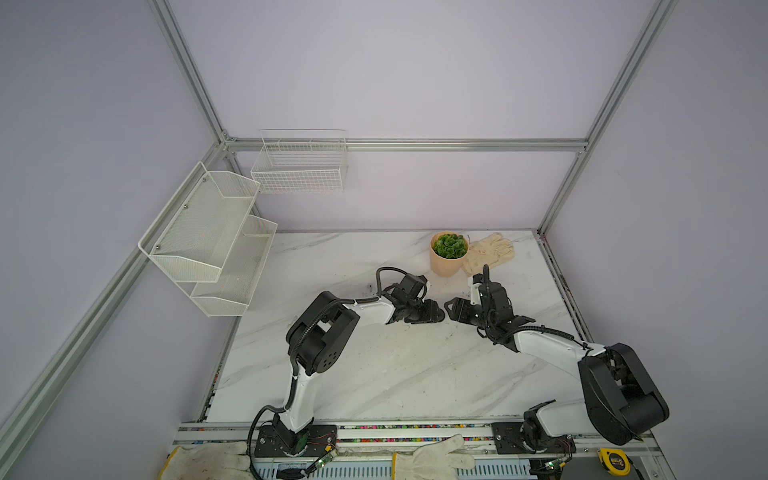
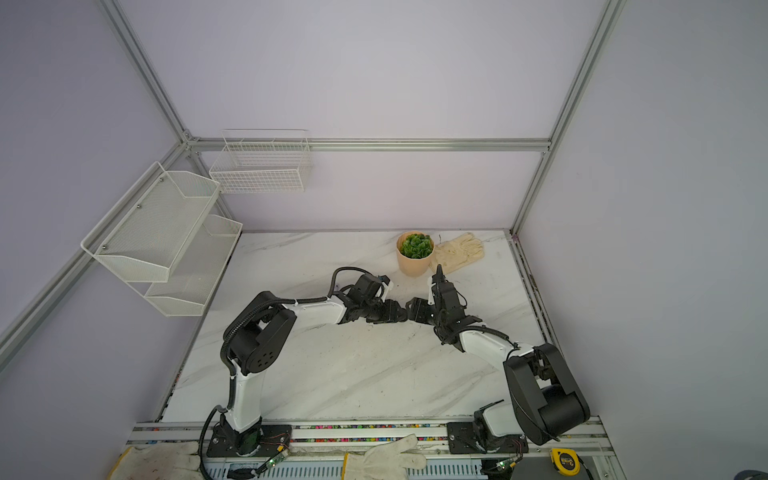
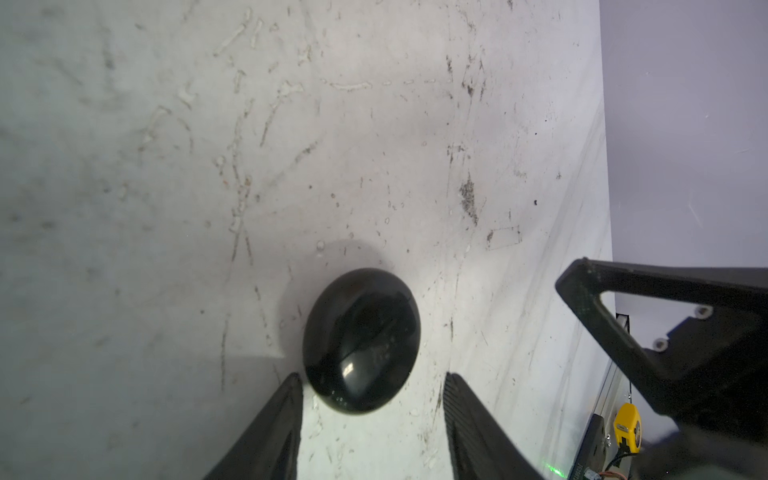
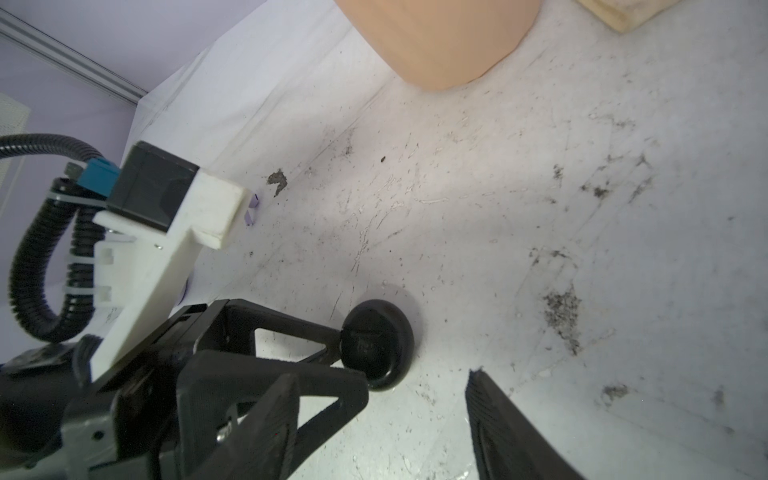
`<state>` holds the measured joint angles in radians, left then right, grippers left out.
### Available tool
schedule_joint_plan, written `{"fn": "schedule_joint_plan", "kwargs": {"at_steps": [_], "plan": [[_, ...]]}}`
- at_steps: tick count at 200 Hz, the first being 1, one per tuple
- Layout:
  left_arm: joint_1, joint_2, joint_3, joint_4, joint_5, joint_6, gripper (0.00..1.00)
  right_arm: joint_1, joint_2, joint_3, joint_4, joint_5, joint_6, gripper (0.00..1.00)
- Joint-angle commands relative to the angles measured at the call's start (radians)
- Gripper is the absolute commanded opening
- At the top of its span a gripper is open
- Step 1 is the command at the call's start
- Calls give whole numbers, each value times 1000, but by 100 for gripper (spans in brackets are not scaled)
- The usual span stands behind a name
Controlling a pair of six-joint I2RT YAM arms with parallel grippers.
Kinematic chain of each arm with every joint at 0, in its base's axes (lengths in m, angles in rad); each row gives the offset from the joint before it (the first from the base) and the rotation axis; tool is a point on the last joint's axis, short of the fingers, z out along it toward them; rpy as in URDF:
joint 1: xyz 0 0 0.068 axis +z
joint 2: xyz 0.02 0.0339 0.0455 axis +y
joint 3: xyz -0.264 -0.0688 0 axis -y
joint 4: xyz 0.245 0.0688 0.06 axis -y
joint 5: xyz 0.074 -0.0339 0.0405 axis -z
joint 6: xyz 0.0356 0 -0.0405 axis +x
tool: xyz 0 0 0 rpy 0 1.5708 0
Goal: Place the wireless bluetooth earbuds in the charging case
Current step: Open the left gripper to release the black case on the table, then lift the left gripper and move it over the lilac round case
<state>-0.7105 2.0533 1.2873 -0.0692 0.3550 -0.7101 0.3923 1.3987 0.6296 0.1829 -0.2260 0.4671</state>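
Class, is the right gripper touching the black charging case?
Apart. The left wrist view shows bare table between the right gripper and the charging case.

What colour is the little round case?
Shiny black; the case shows best in the left wrist view.

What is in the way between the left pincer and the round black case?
Nothing that I can see. In the left wrist view the black case lies closed on the table, right at the tips of the open left pincer and partly between them. One tip sits very close to its edge.
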Motion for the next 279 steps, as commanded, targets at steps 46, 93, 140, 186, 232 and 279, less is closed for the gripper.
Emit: {"fn": "schedule_joint_plan", "kwargs": {"at_steps": [46,93,140,186,232,279], "plan": [[-5,-141,-3,-68,-136,78,63,-7,-71,-10,32,-33,-75,65],[-4,-209,-20,-104,-206,111,68,-6,-82,-22,76,-66,-96,64],[23,-284,-22,-160,-273,125,72,-4,-99,-29,118,-104,-105,68],[135,-394,-21,-433,-391,113,81,45,-102,-33,162,-95,-135,73],[313,-482,-112,-555,-395,123,84,164,20,50,177,-36,-201,76],[370,-382,-34,-789,-536,100,86,220,162,129,205,-36,-217,78]]}}
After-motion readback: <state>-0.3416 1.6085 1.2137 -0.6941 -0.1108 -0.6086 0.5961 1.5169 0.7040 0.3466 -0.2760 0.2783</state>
